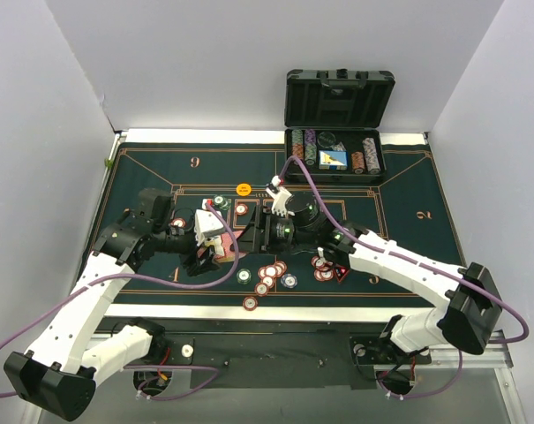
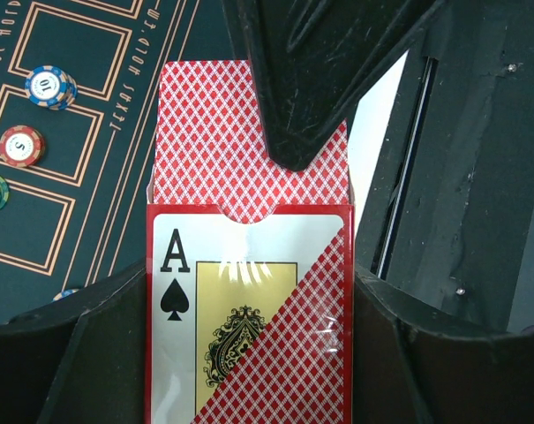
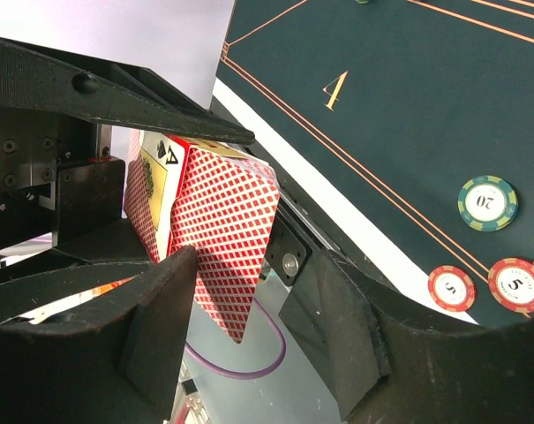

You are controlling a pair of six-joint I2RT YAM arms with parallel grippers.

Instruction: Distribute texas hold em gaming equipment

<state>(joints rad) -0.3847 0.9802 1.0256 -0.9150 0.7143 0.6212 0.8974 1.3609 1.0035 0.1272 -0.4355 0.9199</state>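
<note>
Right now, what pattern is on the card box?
Red-and-white diamond lattice on the card box, clearest in the left wrist view.

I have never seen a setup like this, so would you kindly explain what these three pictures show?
Two white robot arms stand at a table's near edge. One picture looks down from above; the other two come from cameras on each wrist. On the green mat lie poker chips and an orange disc; a black case stands open behind. The left gripper is closed on a card box, its flap open. The right gripper is at that box; whether it grips is unclear.
</note>
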